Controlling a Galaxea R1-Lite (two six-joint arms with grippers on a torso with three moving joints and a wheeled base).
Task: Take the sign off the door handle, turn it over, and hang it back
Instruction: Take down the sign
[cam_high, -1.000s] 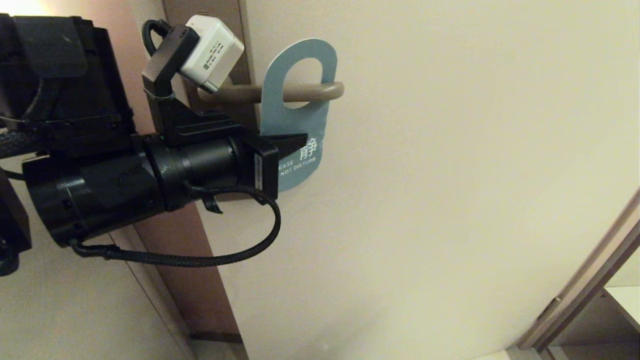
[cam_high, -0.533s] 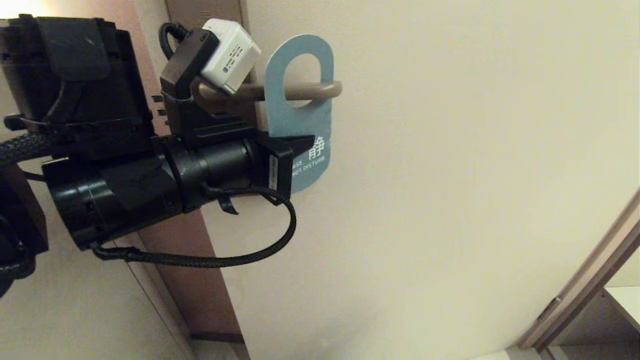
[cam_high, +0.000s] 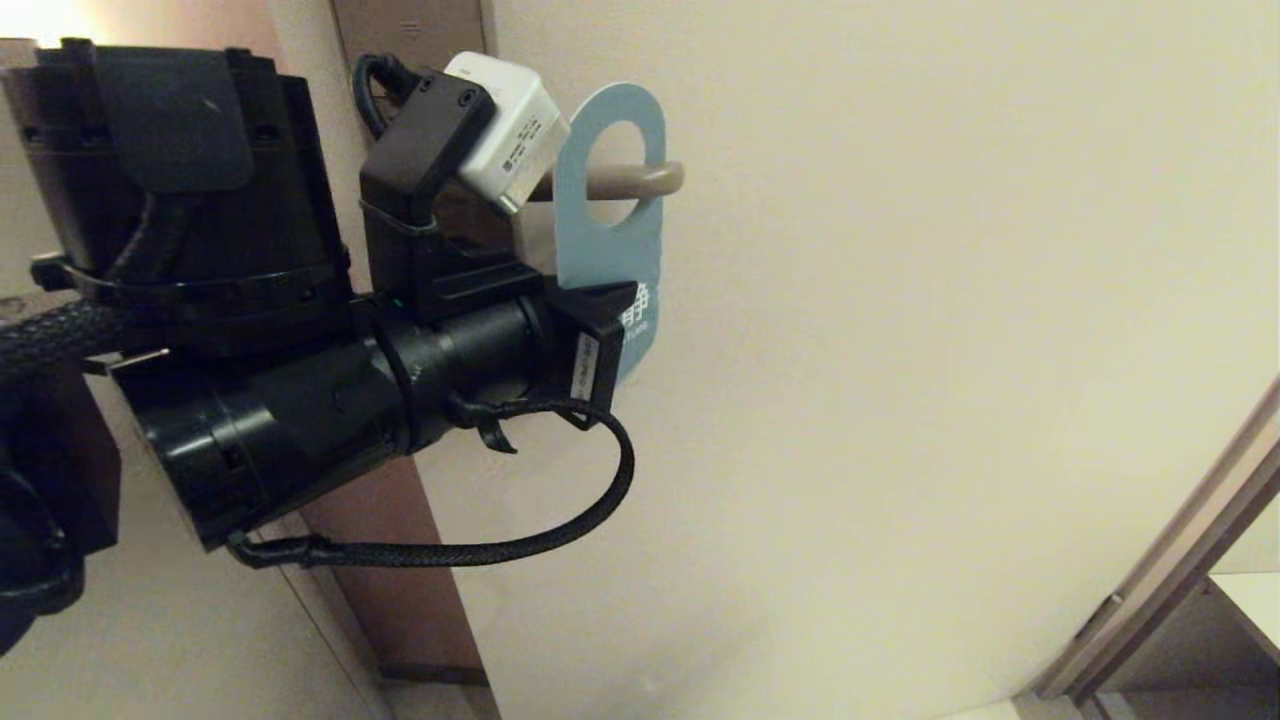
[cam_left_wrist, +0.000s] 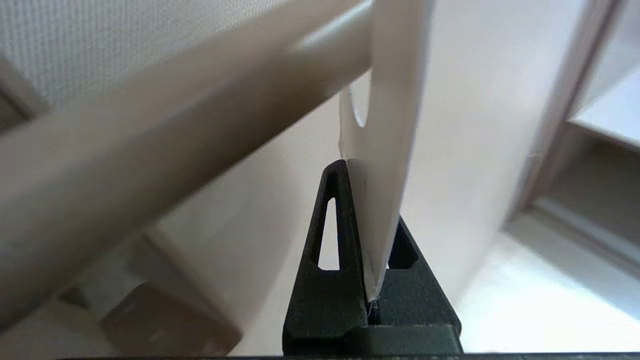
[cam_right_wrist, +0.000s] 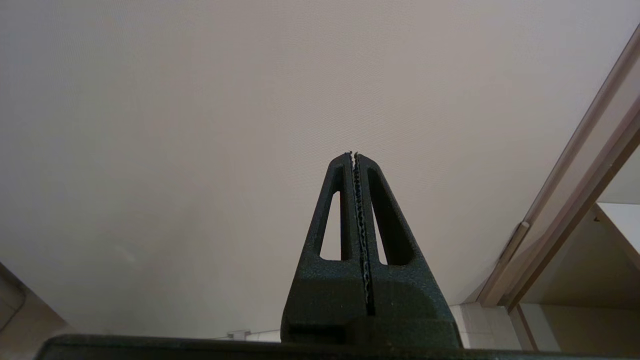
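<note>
A: Left gripper (cam_high: 622, 305) first: its black fingers (cam_left_wrist: 332, 240) are pinched together on the lower part of the sign (cam_high: 612, 215), reaching in from the left of the head view

B: Confirmed by the left wrist view, where the card's pale edge (cam_left_wrist: 382, 150) stands wedged between the two fingers, nearly edge-on to the camera

A: And the sign itself?

B: Blue side faces the head camera, with white lettering partly hidden behind the gripper. Its oval hole is threaded over the door handle (cam_high: 640, 180), and the card sits close to the lever's rounded tip (the rest of the lever is covered by the white wrist camera (cam_high: 510, 130) and its black mount)

A: Upright?

B: Roughly, hanging a little aslant against the cream door (cam_high: 900, 350). A braided black cable (cam_high: 520, 545) loops below the wrist

A: Further right?

B: Bare door panel, then the door frame (cam_high: 1170, 590) at the lower right corner

A: The right gripper (cam_right_wrist: 354, 157)?

B: Parked, out of the head view; its own camera shows both fingers pressed together on nothing, pointing at the door
</note>
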